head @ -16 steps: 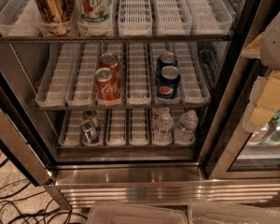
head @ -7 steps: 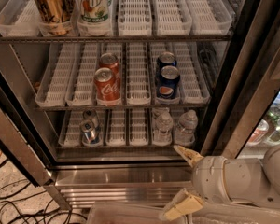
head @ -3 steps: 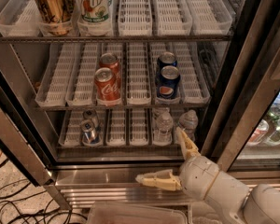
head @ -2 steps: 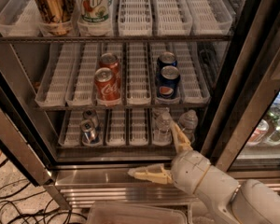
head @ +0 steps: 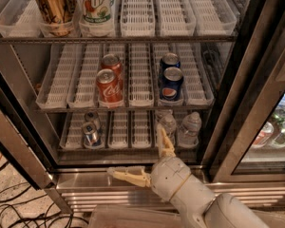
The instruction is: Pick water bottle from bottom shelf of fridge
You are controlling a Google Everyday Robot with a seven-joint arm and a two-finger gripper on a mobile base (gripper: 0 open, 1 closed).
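Since the gripper (head: pixel 135 151) was last noted, it has been shifted leftward — jaws spread wide, nothing held — so one finger (head: pixel 165 145) now lies in front of the water bottle (head: pixel 169 122), upright on the bottom shelf (head: pixel 128 147) beside its twin (head: pixel 189 127). Approach is bounded by the fridge (head: pixel 85 186) sill below and the rack (head: pixel 133 109) above; the lane's front is unobstructed.

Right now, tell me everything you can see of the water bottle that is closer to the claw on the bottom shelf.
The water bottle is small, clear ribbed plastic with a pale cap. It stands upright in a white slotted tray on the bottom shelf of the fridge, close beside its twin. The claw is open just in front of the shelf edge. One finger points up across the bottle's lower part, and whether it touches the bottle cannot be told.
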